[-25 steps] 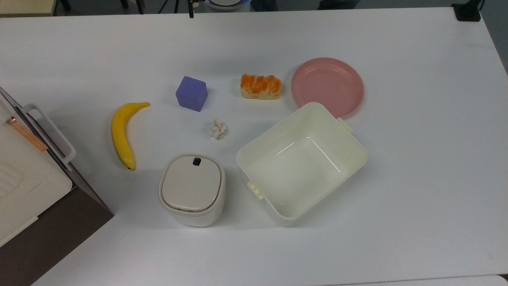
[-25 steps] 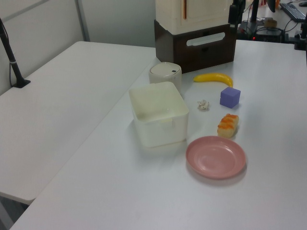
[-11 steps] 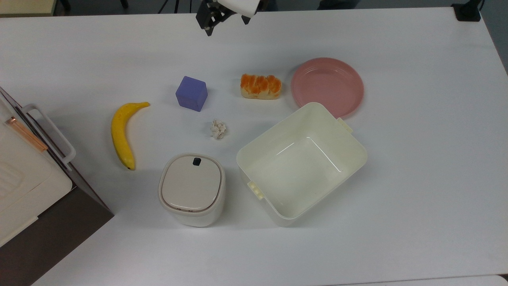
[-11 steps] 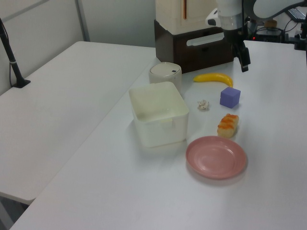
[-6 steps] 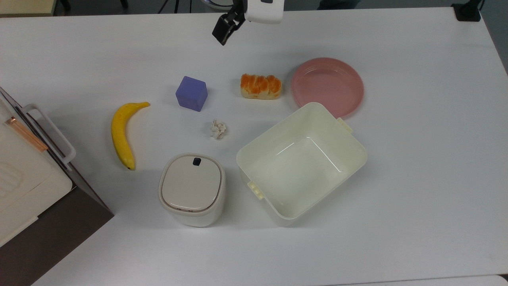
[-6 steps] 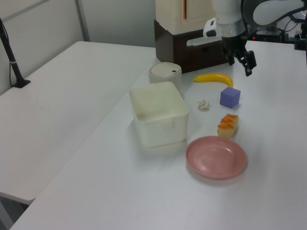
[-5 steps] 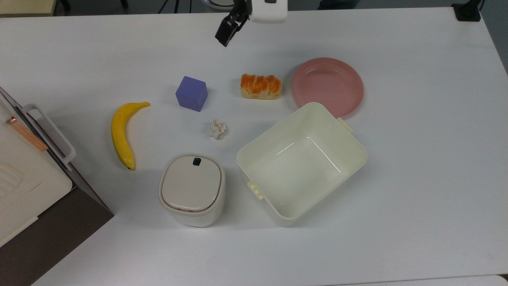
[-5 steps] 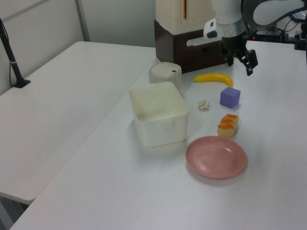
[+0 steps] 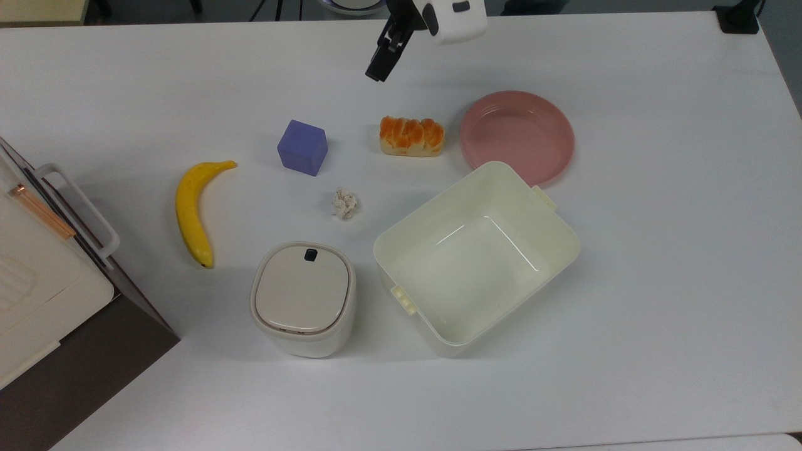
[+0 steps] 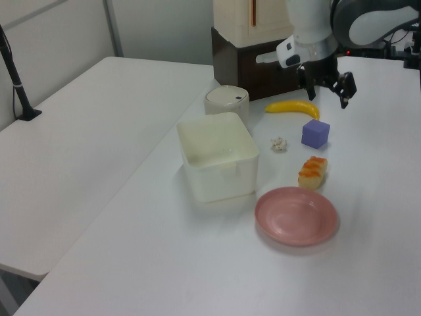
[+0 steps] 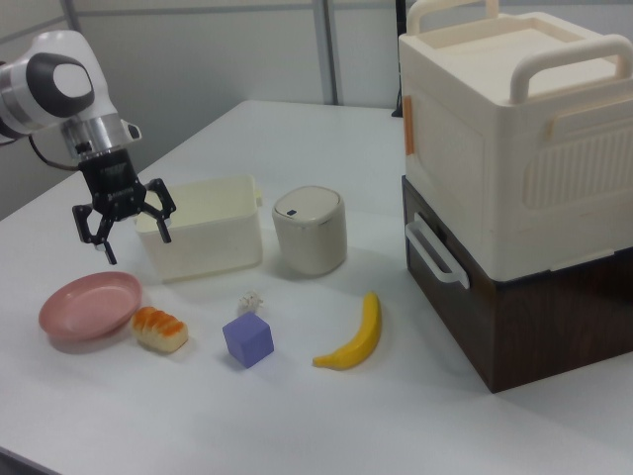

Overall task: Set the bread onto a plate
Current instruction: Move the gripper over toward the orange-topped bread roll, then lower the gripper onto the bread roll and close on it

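Observation:
The bread (image 9: 411,136), a small loaf with an orange-brown top, lies on the white table just left of the pink plate (image 9: 517,138) in the top view, not touching it. My gripper (image 9: 382,62) hangs in the air above the table, beyond the bread toward the top view's upper edge. In the right view the gripper (image 11: 129,237) is open, fingers spread wide and pointing down, holding nothing, above and behind the bread (image 11: 160,329) and plate (image 11: 89,305). In the left view the gripper (image 10: 327,92) hovers above the purple cube, with the bread (image 10: 312,172) and plate (image 10: 297,216) nearer the camera.
A purple cube (image 9: 302,148), a crumpled paper ball (image 9: 344,203) and a banana (image 9: 191,210) lie left of the bread in the top view. A large cream tub (image 9: 438,194) overlaps the plate's near rim. A lidded bin (image 9: 302,299) and stacked boxes (image 9: 37,300) stand lower left.
My gripper came in from the top view's upper edge, then moved right and down toward the bread. No object on the table has moved.

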Robot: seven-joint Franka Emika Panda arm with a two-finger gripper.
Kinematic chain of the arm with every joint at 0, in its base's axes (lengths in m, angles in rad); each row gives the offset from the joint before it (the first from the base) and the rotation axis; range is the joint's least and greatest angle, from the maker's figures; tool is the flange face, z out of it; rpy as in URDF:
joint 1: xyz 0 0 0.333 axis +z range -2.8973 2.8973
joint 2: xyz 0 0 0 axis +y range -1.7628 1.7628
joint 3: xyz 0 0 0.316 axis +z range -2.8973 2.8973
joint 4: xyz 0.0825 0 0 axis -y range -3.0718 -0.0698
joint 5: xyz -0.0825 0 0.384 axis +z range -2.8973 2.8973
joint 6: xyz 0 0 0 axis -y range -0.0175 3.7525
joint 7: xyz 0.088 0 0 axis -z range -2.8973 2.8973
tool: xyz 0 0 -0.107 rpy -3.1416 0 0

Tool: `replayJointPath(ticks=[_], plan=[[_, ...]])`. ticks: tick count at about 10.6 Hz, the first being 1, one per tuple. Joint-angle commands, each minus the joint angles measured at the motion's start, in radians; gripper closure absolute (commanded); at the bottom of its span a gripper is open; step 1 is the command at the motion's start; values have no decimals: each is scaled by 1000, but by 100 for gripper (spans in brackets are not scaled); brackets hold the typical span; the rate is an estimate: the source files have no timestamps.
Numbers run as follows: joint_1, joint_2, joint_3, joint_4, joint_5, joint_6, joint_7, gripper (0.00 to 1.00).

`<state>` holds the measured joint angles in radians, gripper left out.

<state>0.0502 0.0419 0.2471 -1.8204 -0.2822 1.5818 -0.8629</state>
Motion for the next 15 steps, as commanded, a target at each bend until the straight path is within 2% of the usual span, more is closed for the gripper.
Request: replayJointPath(ticks=[1, 5, 7, 15], plan=[[63, 58, -3, -7, -20, 21, 94, 0], [106, 150, -3, -7, -58, 73, 99, 0], [105, 202, -3, -5, -118, 115, 117, 0], [102, 279, -3, -40, -210, 133, 150, 0]])
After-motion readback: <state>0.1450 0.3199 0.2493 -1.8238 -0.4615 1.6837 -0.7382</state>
